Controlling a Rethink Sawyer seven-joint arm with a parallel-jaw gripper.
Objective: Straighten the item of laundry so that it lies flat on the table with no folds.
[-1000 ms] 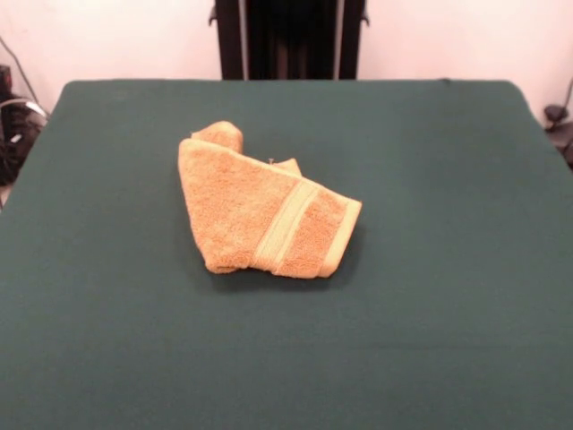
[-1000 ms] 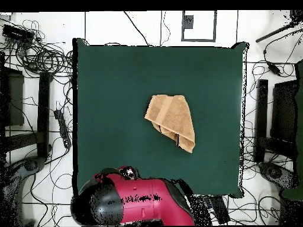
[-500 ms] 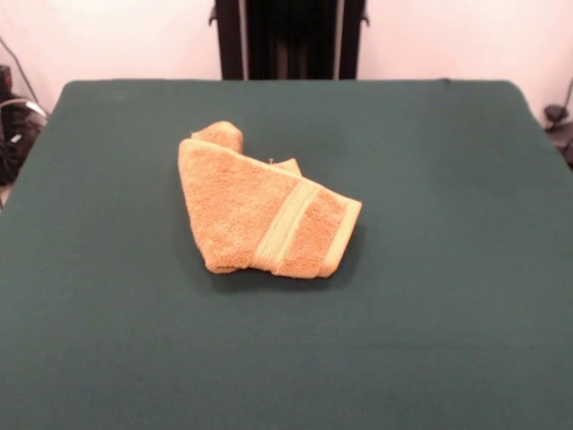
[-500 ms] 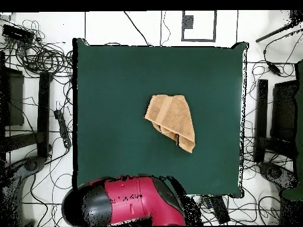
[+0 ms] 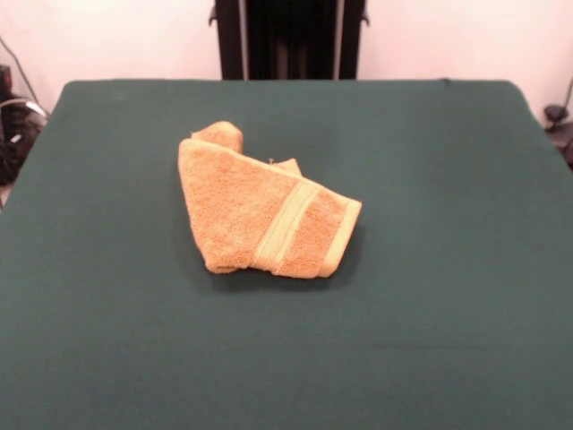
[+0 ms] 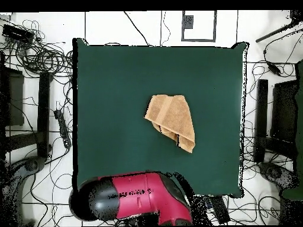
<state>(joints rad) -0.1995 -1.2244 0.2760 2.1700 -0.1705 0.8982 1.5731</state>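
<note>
The orange-tan terry towel (image 5: 260,210) lies folded over itself a little left of the middle of the dark green table (image 5: 448,296). A flat woven band runs across its right end, and a rolled corner sticks out at its far left. In the overhead view the towel (image 6: 171,120) sits right of the table's (image 6: 112,88) centre. The red and black arm (image 6: 133,197) lies drawn back at the table's bottom edge. The gripper shows in neither view.
The black pedestal (image 5: 288,38) stands behind the table's far edge. Cables (image 6: 41,56) and dark stands (image 6: 269,127) crowd the floor on both sides of the table in the overhead view.
The arm has shifted a little along the table's bottom edge in the overhead view. The towel has not moved.
</note>
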